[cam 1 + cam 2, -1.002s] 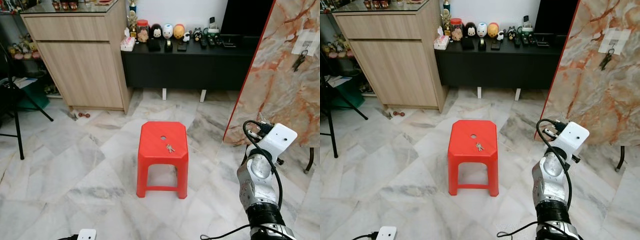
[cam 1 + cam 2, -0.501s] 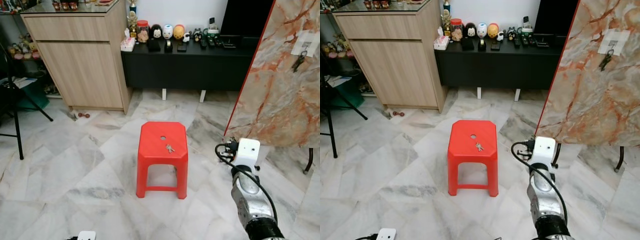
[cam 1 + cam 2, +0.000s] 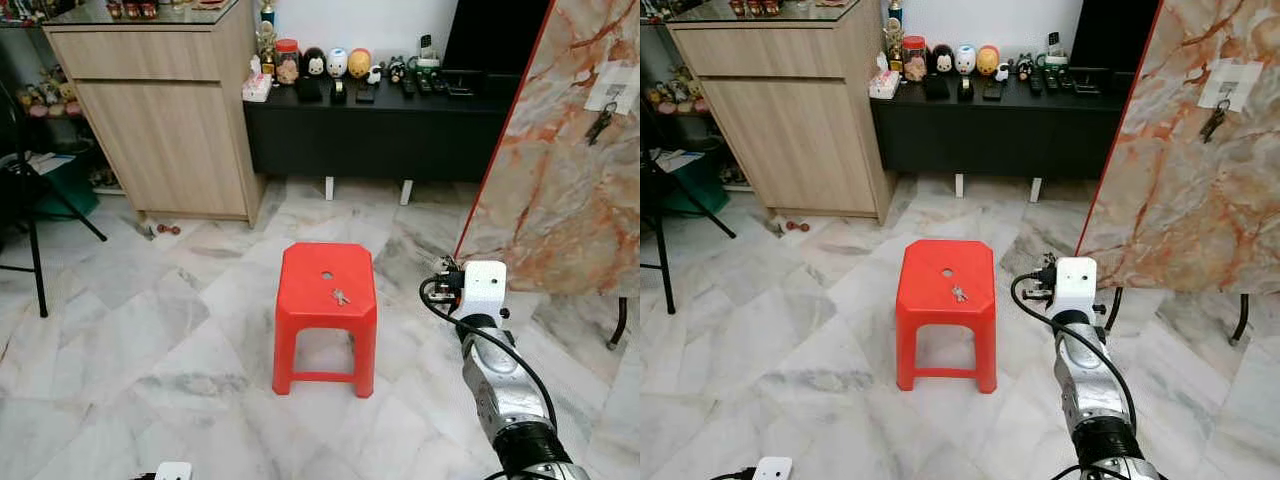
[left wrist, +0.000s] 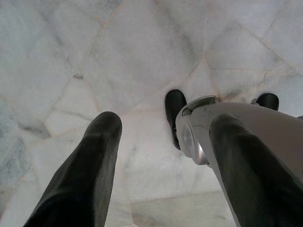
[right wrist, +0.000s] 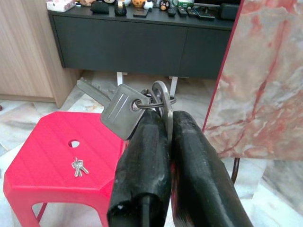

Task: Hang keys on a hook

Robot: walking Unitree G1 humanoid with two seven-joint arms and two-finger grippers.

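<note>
My right gripper (image 5: 168, 118) is shut on a ring of silver keys (image 5: 127, 109), which stick up past its fingertips. In the left eye view my right arm (image 3: 495, 370) reaches forward just right of a red plastic stool (image 3: 326, 300). A second small bunch of keys (image 3: 341, 296) lies on the stool's seat. On the marble-patterned board (image 3: 560, 190) at the right, dark keys (image 3: 599, 121) hang from a hook under a white label (image 3: 612, 88). My left gripper (image 4: 165, 125) hangs idle and open over the floor.
A wooden cabinet (image 3: 160, 110) stands at the back left. Beside it is a low black sideboard (image 3: 380, 125) with figurines and remotes on top. A black stand (image 3: 30, 230) is at the left edge. Marble floor surrounds the stool.
My right arm has swung left, from in front of the marble board to close beside the stool. The stool and its keys have not moved.
</note>
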